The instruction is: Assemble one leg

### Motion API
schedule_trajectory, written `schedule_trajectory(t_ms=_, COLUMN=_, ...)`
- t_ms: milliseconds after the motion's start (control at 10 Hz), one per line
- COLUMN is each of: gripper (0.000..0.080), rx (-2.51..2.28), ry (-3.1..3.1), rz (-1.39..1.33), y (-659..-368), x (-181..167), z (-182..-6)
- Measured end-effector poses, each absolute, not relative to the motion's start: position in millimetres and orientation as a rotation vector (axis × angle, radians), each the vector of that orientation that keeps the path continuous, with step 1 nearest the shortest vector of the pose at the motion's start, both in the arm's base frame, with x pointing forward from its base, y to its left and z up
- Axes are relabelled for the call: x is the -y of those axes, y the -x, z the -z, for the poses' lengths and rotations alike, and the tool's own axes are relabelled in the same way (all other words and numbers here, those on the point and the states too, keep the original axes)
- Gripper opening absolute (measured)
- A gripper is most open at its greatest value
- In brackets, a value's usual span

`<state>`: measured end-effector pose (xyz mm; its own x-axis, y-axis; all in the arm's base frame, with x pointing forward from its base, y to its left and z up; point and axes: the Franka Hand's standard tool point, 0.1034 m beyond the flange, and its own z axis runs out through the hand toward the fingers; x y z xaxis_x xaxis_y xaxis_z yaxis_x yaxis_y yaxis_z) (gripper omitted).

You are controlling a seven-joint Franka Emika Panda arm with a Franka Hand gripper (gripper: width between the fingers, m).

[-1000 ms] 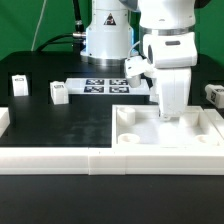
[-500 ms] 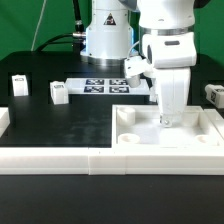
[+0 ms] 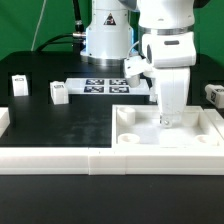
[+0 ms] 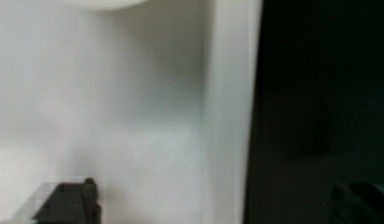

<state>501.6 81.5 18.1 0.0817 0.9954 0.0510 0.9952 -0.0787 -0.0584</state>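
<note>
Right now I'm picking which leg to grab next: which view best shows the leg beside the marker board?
The exterior view: the leg stands on the black table, at the exterior view's left of the marker board, tag facing the camera. The wrist view shows nothing of it, only white panel close up.

setting: robotics lab bench | evidence: black table (image 3: 60, 125), green backdrop (image 3: 25, 30), tagged marker board (image 3: 100, 85), mounted robot arm (image 3: 107, 40)
</note>
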Motion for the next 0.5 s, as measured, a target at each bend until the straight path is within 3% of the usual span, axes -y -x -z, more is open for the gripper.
schedule_trajectory(t_ms=300, gripper=0.0649, rx=2.003, ry=2.376, rz=0.022, y=-485.6, x=-98.7, z=-56.5)
schedule_trajectory(t_ms=500, gripper=0.0649, rx=1.921, ry=2.445, rz=0.008, y=-477.4, x=-111.6, z=-63.9)
